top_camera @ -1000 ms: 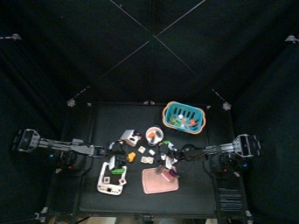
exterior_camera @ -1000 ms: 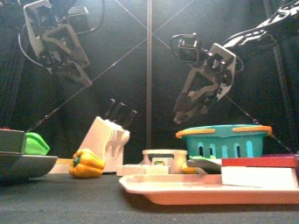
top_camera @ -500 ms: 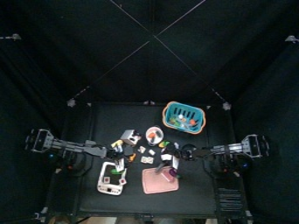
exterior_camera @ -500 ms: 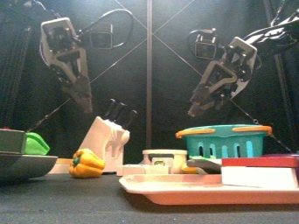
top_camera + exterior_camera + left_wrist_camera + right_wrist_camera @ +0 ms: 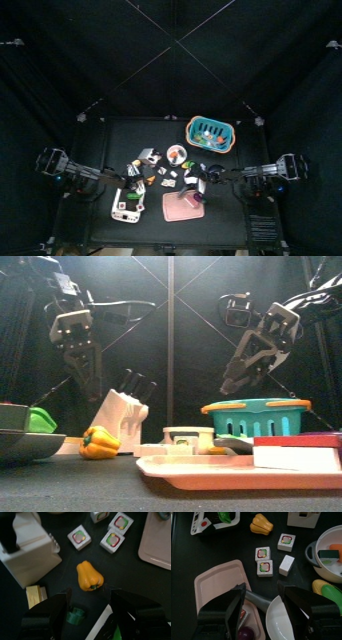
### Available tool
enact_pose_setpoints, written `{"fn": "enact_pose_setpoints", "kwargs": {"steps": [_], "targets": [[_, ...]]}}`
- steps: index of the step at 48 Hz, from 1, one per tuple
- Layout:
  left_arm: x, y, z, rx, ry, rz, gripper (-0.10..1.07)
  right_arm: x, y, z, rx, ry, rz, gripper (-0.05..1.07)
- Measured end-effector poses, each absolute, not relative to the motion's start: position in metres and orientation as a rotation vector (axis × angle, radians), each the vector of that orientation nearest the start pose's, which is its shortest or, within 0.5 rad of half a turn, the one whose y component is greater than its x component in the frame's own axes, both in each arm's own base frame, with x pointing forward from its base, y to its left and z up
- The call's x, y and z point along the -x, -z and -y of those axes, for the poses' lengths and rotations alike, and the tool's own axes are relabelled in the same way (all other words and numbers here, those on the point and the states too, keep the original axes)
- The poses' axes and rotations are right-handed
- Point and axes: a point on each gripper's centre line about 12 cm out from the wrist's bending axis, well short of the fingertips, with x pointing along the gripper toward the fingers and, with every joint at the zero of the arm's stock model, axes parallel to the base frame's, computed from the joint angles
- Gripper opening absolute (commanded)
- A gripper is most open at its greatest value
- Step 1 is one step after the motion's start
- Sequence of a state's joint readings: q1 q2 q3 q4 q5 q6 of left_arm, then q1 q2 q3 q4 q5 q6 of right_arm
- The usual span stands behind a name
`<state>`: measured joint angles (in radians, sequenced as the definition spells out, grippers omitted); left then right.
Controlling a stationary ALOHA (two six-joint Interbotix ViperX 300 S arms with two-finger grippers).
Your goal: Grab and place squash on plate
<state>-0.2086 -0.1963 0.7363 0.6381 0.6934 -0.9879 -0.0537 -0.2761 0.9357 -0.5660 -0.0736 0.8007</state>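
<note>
Overhead, the table (image 5: 100, 130) was so small that its clutter was hard to tell apart; only the teal basket (image 5: 210, 130) at the far right read clearly. The left gripper (image 5: 83, 364) hung high above the table's left side, its jaws apart and holding nothing; the right gripper (image 5: 238, 380) hung above the right side, jaws likewise spread and empty.

The squash (image 5: 89, 575), an orange-yellow lobed fruit with a dark stem end, lay on the bare tabletop just beside the white knife block (image 5: 28, 553), not touching it; in the front view it sat low at the block's left, and in the right wrist view it was fully seen near the frame's top edge. Three small patterned boxes (image 5: 79, 537) lay near it, two of them touching and one apart.

The white pan (image 5: 286, 621) appeared only as a curved rim, cut off by the frame and partly hidden behind the right jaws; the pink tray (image 5: 219, 587) lay beside it, also cut off. A white bowl (image 5: 326, 553) held an orange and a green piece whose nature could not be made out; a green item (image 5: 40, 419) at the front left was cropped.
</note>
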Motion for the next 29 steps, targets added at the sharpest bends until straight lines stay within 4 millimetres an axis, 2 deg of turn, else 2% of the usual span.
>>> {"fn": "enact_pose_setpoints", "kwargs": {"steps": [6, 12, 29], "targets": [[-0.309, -0.179, 0.021, 0.145, -0.452, -0.972, 0.92, -0.310, -0.182, 0.012, -0.255, 0.083, -0.592, 0.88], [-0.306, -0.167, 0.021, 0.224, -0.502, -0.982, 0.99, -0.310, -0.182, 0.012, -0.253, 0.083, -0.592, 0.88], [-0.314, -0.138, 0.025, 0.219, -0.503, -1.036, 1.01, -0.310, -0.179, 0.015, -0.252, 0.092, -0.600, 0.88]]}}
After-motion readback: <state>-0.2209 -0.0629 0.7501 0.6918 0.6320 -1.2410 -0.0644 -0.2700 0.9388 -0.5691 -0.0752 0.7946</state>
